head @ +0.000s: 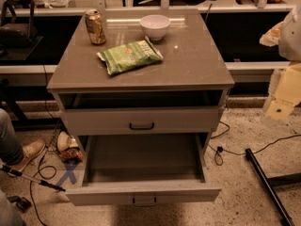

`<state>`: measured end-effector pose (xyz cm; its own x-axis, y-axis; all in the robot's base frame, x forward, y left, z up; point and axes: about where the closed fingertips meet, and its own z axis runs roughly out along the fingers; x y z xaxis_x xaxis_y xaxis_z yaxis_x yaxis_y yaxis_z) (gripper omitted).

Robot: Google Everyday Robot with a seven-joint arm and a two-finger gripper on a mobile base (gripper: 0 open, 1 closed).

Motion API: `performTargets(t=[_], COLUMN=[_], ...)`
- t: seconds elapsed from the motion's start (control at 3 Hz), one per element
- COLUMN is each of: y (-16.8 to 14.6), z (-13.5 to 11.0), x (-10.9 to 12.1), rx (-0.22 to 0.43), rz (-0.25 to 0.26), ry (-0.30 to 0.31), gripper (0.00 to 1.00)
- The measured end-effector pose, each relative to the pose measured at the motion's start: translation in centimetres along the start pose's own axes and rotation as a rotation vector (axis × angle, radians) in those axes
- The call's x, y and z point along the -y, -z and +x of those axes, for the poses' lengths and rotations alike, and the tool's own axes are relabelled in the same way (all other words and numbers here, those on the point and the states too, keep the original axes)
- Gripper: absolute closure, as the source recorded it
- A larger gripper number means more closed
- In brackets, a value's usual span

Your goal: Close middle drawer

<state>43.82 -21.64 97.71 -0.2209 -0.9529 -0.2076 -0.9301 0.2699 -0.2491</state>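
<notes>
grey middle drawer (141, 192) open, gripper (281, 108) right

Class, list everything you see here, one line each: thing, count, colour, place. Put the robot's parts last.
cabinet: one, grey-brown, centre
can: one, gold, cabinet top, back left
bowl: one, white, cabinet top, back middle
chip bag: one, green, cabinet top, front of bowl
top drawer: one, grey-brown, slightly out
middle drawer: one, grey-brown, pulled far out, empty
shoe: one, tan, floor at left
cables: several, black, floor
gripper: one, cream, right edge, away from the drawers
</notes>
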Motion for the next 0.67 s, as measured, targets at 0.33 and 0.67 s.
performTargets(t=[0.33, 0.67], y=[-0.5, -2.2], z=[0.2, 0.7], x=[-0.2, -0.7], rx=[0.003, 0.011], rz=[-0.018, -0.073], ry=[-0.012, -0.048], gripper=[0.00, 0.00])
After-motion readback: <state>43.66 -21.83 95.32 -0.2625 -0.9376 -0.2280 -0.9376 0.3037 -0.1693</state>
